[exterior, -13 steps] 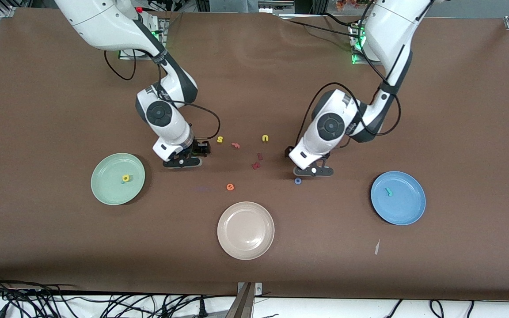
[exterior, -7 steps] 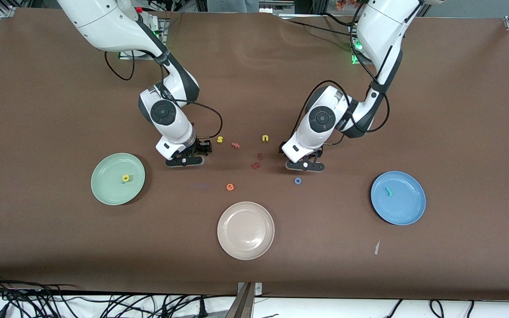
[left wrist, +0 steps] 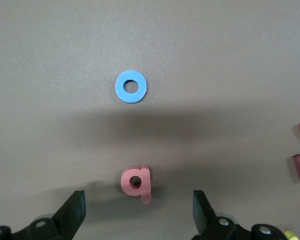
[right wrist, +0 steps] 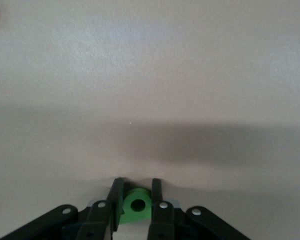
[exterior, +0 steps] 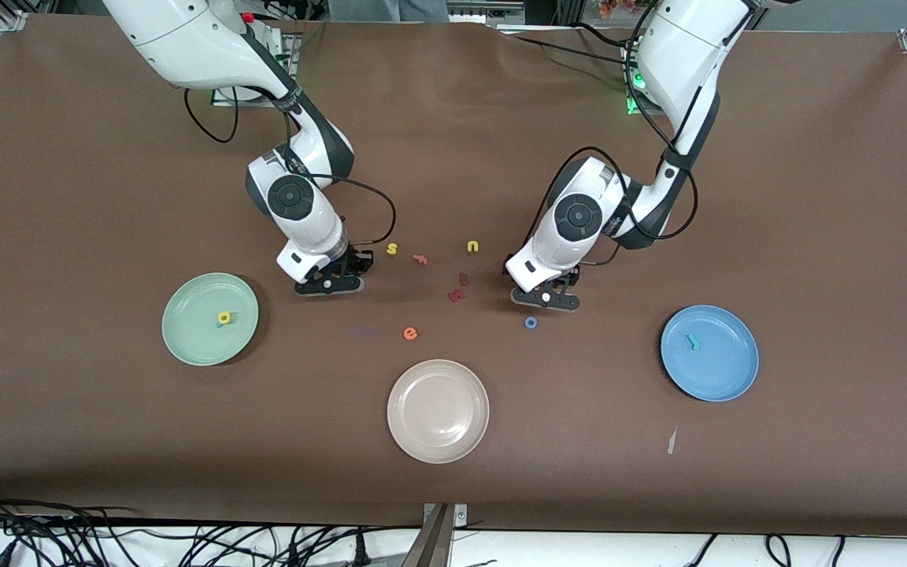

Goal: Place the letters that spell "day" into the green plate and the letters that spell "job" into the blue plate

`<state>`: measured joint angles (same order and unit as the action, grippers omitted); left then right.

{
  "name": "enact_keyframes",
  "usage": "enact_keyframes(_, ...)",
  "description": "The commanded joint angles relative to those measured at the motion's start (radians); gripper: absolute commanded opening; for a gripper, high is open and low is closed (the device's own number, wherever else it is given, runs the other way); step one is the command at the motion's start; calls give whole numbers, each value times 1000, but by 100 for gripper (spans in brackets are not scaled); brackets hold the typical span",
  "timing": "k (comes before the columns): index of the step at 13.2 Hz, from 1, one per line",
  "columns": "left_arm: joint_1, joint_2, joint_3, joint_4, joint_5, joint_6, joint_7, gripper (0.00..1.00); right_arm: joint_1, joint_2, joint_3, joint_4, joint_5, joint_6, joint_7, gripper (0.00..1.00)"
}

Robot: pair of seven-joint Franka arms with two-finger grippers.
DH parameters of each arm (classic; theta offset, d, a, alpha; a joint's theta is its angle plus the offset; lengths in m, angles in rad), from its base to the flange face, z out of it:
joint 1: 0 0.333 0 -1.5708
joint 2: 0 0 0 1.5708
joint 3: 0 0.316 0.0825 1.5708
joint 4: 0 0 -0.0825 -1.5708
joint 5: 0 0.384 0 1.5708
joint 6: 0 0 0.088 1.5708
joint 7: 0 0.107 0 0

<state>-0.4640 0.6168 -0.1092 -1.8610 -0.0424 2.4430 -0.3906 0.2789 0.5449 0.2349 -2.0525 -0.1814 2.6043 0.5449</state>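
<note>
Our right gripper point(right wrist: 135, 200) fingers clamp the green "d" point(right wrist: 136, 206); our left gripper point(left wrist: 139, 212) fingers stand spread around the salmon "b" point(left wrist: 137, 182) on the table point(exterior: 68, 197).

My table point(exterior: 107, 157) wears matt brown cloth. The beige plate point(exterior: 438, 453) looks glossy plastic. The salmon "b" point(left wrist: 136, 183) is matt foam.

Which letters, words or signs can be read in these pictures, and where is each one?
"s": yellow foam letter on the table.
"u" or "n": yellow foam letter on the table; which one, I cannot tell.
"e": orange foam letter on the table.
"o": blue foam ring on the table.
"b" or "q": salmon foam letter between the open left gripper's fingers.
Marking on the left arm's wrist: too small to read.
</note>
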Motion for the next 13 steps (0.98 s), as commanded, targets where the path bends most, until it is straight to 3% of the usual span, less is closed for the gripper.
enact_keyframes(1,-1,15,-3,-3,38,27,12,95,-7,-8,0,-23,-26,16,0,10)
enact_keyframes(3,-1,21,-3,-6,39,30,13,94,-36,-34,0,-21,-26,8,-67,10)
enact_keyframes(5,-2,21,-4,-6,38,28,12,87,-95,-83,0,-8,-29,-66,-185,10)
enact_keyframes(7,-4,20,-3,-9,44,28,12,69,-147,-132,-11,9,-27,-153,-349,10)
enact_keyframes(11,-10,21,-4,-12,53,28,9,25,-197,-180,-115,17,-27,-181,-646,10)
enact_keyframes(13,-10,21,-3,-10,53,27,6,12,-205,-180,-156,22,-13,-181,-736,11)
